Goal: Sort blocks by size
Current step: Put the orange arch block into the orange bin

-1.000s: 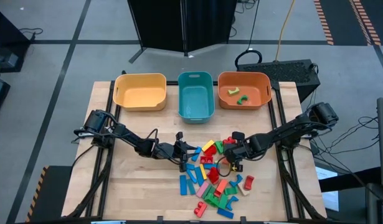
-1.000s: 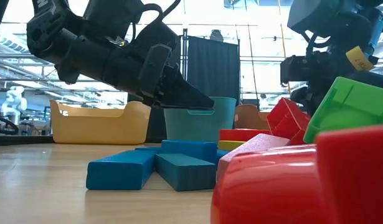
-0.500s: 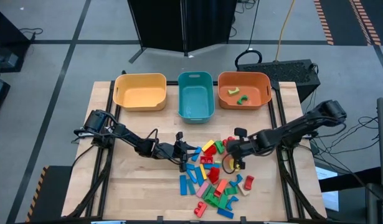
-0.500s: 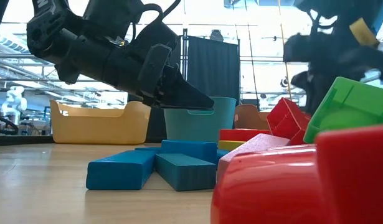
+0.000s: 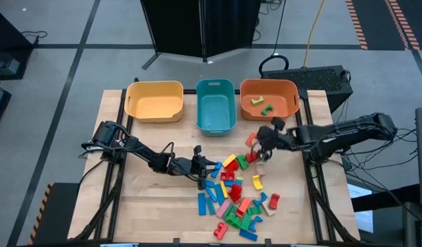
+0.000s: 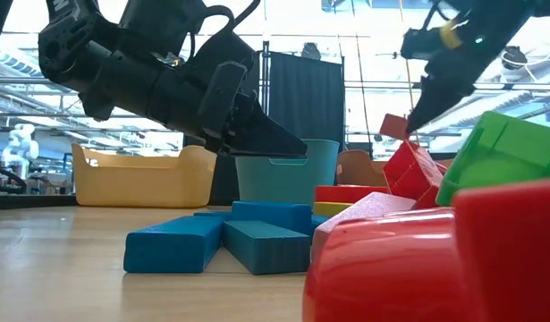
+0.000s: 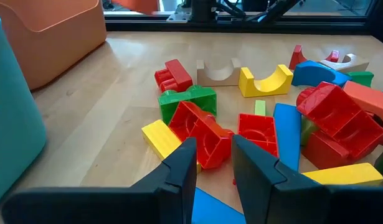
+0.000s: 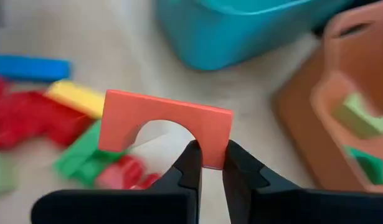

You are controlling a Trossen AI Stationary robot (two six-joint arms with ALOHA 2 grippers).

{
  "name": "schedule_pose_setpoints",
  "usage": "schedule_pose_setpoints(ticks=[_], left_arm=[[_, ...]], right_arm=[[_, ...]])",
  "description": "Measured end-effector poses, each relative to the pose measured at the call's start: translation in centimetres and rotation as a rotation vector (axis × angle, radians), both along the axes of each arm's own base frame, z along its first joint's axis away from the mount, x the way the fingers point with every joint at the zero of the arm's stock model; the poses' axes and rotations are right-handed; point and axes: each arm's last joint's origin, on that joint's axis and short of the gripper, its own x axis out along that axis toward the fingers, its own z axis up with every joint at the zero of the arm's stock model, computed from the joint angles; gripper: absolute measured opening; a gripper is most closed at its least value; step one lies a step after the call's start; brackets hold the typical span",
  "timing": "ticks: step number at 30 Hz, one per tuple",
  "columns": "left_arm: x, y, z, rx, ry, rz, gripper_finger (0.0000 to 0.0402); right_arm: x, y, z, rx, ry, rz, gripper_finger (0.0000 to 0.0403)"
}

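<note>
The blocks [image 5: 235,195] lie in a loose pile at the middle and near right of the table, in blue, red, green, yellow and pink. My right gripper [image 5: 260,147] is over the pile's far edge, near the orange bin [image 5: 268,99], shut on an orange-red arch block [image 8: 166,127]. The arch block also shows in the low view [image 6: 393,126]. My left gripper [image 5: 202,167] hangs low at the pile's left edge above blue blocks [image 6: 221,240], open by a narrow gap and empty. A red block [image 7: 203,134] lies just beyond its fingertips. My right gripper pinches one leg of the arch block [image 8: 211,149] between its two fingertips. The arch's flat back faces away from the fingers and its hollow faces them. The block is lifted clear of the table and the pile.
Three bins stand in a row at the far edge: yellow [image 5: 154,100], teal [image 5: 216,104] and orange. The orange one holds two small green pieces [image 5: 262,104]. Bare wood lies at the table's left and near left [image 5: 149,206].
My right gripper has risen from the pile's middle and gone toward the table's far edge and the orange bin. It has carried the orange-red arch block up, clear of the other blocks. A yellow block now shows where it was.
</note>
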Motion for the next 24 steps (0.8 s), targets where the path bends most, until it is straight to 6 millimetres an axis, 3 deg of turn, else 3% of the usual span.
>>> schedule_pose_setpoints(ticks=[18,24], left_arm=[[0.0,0.0,0.0,0.000,0.000,0.000,0.0093],[0.0,0.0,0.0,0.001,0.003,0.000,0.0093]], right_arm=[[-2.0,-11.0,0.8,-0.136,-0.017,-0.424,0.0029],[-2.6,-14.3,0.0,-0.085,-0.013,-0.475,0.0029]])
